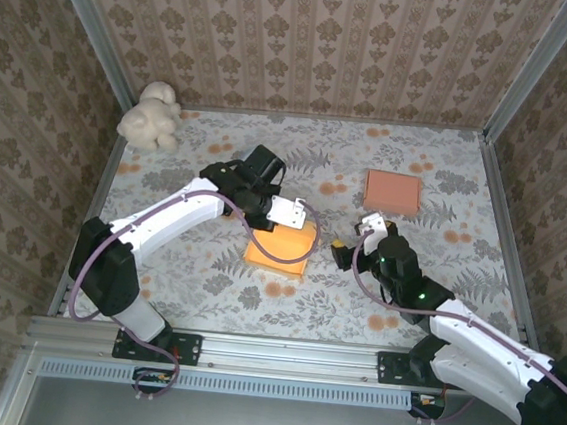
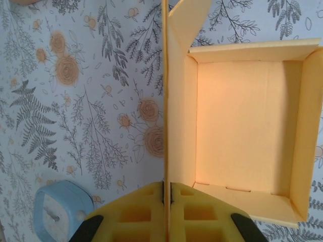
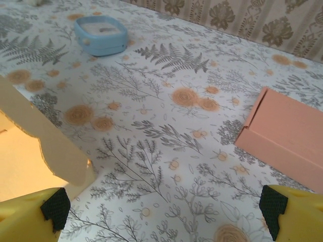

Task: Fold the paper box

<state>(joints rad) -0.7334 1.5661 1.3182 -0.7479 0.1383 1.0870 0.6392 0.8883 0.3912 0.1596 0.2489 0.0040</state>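
Far left on the floral tabletop [image 1: 206,285], a cream plush toy [image 1: 150,114] sits by the back corner, seen from the overhead camera. Towards the middle, the left claw [image 1: 292,211] is clamped tight on an upright side panel of the orange paper box [image 1: 280,244], which lies near the centre of the tabletop. The left wrist camera shows what the overhead view does not: the yellow pads of the left claw [image 2: 166,194] pinch the thin card edge-on, and the box [image 2: 242,126] is open-topped, its floor and raised walls bare card. That camera also picks up a small blue clock [image 2: 63,209] just beside the claw; the right wrist camera sees it [image 3: 101,34] further off. Right of the box, the right claw [image 1: 343,253] hangs spread wide [image 3: 164,209] and holds nothing, a box flap [image 3: 45,141] near its left finger. Farther right lies a closed pink box [image 1: 393,191], well apart from both claws [image 3: 287,133].
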